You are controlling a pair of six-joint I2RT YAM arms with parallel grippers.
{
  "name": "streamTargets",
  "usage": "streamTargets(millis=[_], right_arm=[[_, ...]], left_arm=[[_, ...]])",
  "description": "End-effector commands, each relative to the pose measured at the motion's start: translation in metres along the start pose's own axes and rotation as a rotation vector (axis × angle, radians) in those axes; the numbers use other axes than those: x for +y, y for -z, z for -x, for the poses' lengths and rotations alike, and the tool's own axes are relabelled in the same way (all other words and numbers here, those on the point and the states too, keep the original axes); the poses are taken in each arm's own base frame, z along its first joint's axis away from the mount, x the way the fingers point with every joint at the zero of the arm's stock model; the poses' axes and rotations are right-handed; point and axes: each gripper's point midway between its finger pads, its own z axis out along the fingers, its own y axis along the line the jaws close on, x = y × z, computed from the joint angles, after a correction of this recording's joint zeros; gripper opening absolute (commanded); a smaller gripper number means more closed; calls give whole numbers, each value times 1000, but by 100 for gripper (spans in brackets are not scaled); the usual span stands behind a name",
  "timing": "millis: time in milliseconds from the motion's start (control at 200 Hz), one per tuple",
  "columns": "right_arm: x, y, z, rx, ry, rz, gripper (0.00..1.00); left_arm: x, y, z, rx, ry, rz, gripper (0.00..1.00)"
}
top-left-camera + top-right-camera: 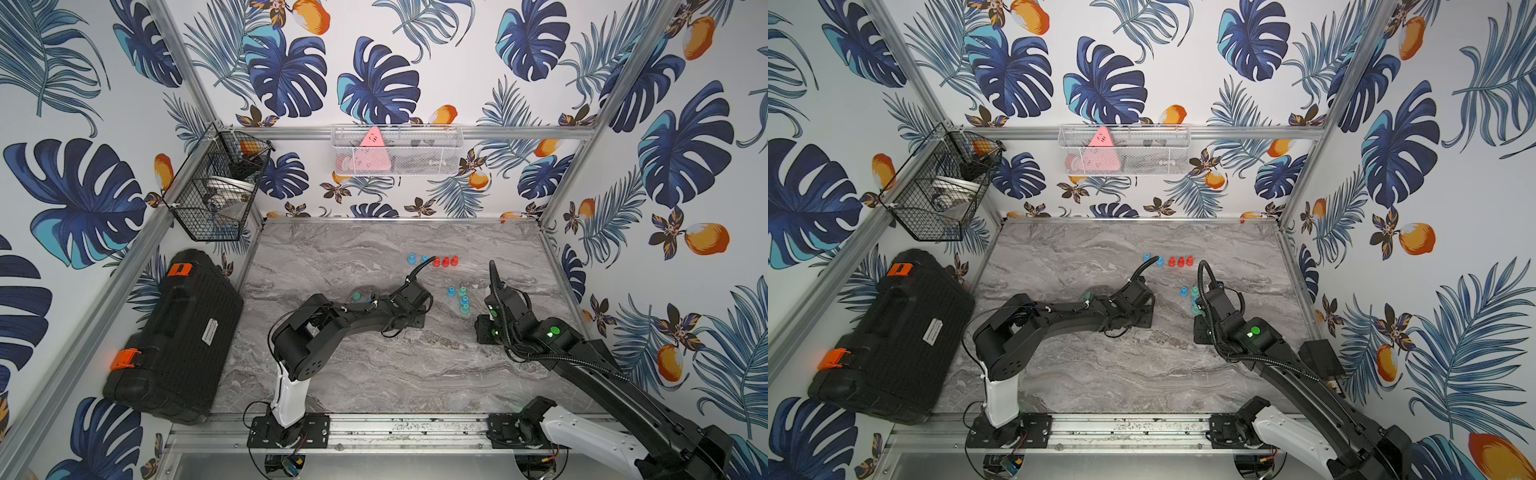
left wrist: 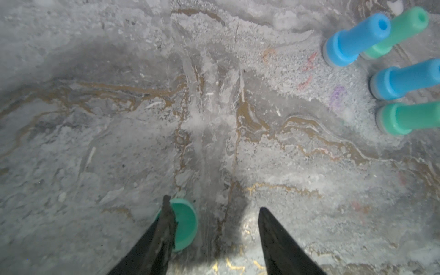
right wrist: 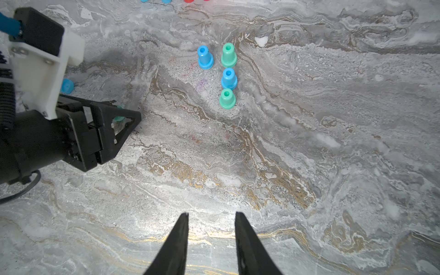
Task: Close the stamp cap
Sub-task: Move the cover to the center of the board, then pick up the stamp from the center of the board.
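Note:
Four upright stamps, two blue and two green, stand in a cluster (image 1: 460,299) (image 3: 227,78) on the marble table (image 1: 374,374). A loose green cap (image 2: 184,223) lies on the table against the inner side of one finger of my left gripper (image 2: 214,203), which is open; the other finger stands well clear of it. The left gripper (image 1: 417,322) is low over the table, left of the cluster. The top views hide that cap under the gripper. My right gripper (image 3: 212,213) (image 1: 484,330) is open and empty, in front of the cluster.
A blue cap (image 1: 368,298) (image 3: 66,85) and a green cap (image 1: 355,296) lie behind the left arm. A row of two blue (image 1: 411,259) and three red stamps (image 1: 445,261) stands farther back. A black case (image 1: 174,332) sits at the left; wire baskets (image 1: 397,149) hang on the walls.

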Motion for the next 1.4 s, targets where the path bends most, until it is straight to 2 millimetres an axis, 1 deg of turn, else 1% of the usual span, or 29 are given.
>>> streamTargets(millis=[0,180,350,415,545,731,826,946,1036,1256,1351,1396], right_arm=[[0,1,4,-22,-17,-2,36],[-1,1,4,-23,-17,-7,36],[-2,0,5,-23,-20,-13,36],[-2,0,4,-22,-20,-15,36],[-2,0,5,-25,-21,-18,36],[-2,0,5,-21,-20,-18,37],[-2,0,5,-23,-20,-19,37],[-2,-1,4,-19,-22,-22,37],[-3,-2,3,-11,-21,-27,37],[-5,-6,3,-1,-27,-52,37],[-7,-10,2,15,-31,-63,37],[-7,-13,1,26,-38,-61,37]], left_arm=[[-1,10,-2,26,-1,3,60],[-11,27,11,-8,-8,-20,60],[-18,50,23,-41,-15,-45,61],[-19,63,26,-54,-23,-52,61],[-11,95,28,-84,-47,-50,61],[15,151,24,-138,-98,-16,62],[32,180,17,-164,-109,6,62],[53,210,9,-194,-123,31,63],[70,228,2,-208,-133,63,63],[99,273,-7,-301,-168,90,67],[114,285,-14,-328,-177,124,68],[120,286,-18,-333,-182,140,68]])
